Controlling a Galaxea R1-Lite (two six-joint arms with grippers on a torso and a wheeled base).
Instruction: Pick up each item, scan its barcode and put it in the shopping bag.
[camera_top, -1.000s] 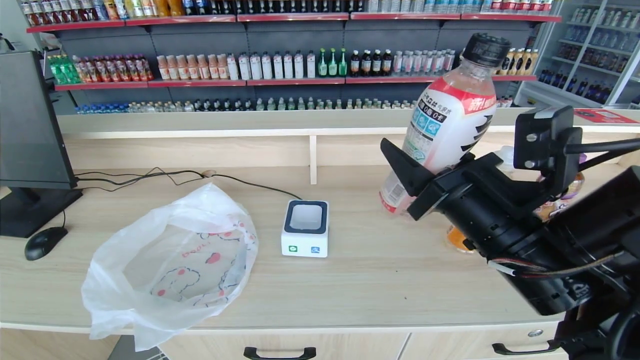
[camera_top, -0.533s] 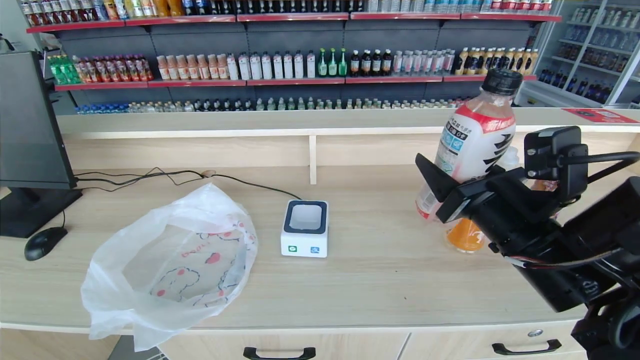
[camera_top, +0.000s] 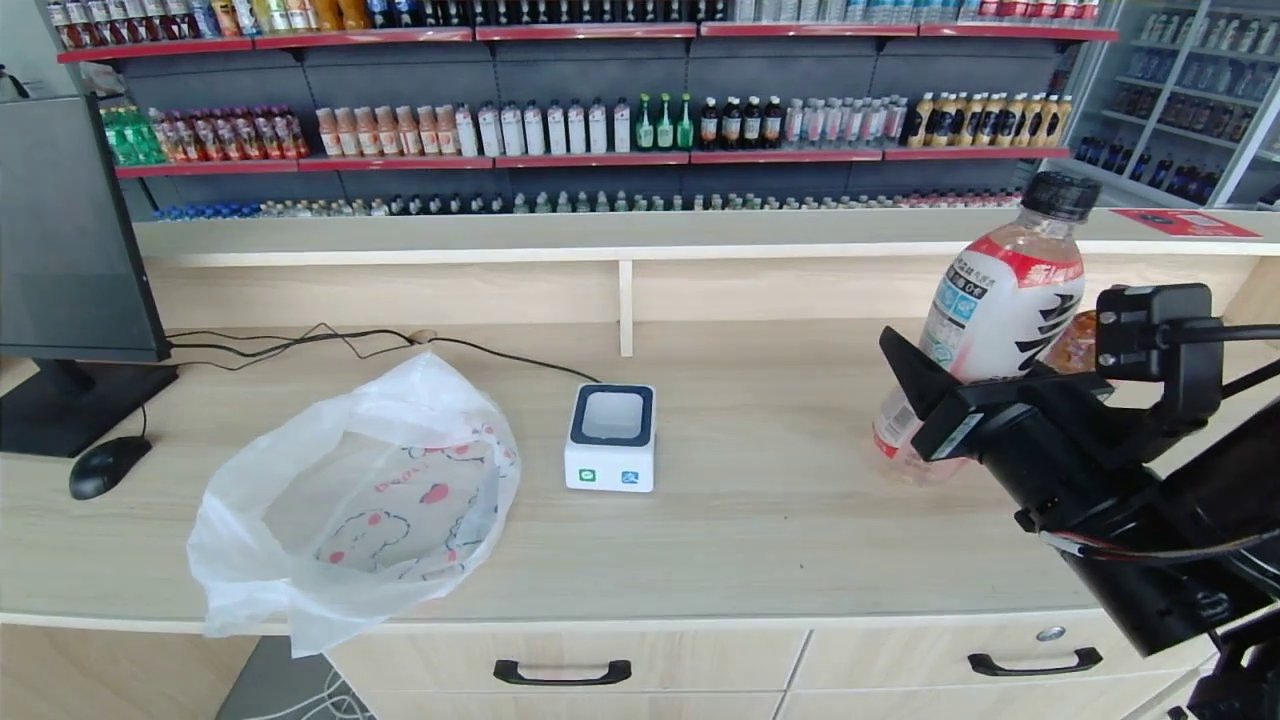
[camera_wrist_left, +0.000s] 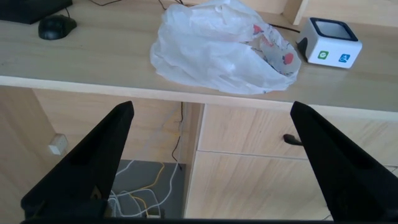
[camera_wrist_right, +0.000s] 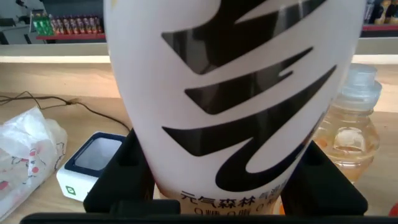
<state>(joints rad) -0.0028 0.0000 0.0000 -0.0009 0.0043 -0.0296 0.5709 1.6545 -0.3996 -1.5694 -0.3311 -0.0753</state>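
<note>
Head view: right gripper (camera_top: 950, 400) is clamped on a tilted clear plastic bottle with a red-white label and black cap (camera_top: 1000, 300), far right of the white box scanner (camera_top: 610, 438). Left wrist: left gripper (camera_wrist_left: 211, 111) gapes wide with nothing in it, on the near side of the white plastic shopping bag (camera_wrist_left: 211, 50). Right wrist: the fingers hug the bottle's sides.

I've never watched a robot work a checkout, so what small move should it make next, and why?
Probably carry the bottle leftward toward the scanner. The right gripper holds it tilted at the right end of the counter, well apart from the scanner's upward-facing window; the shopping bag lies farther left.
</note>
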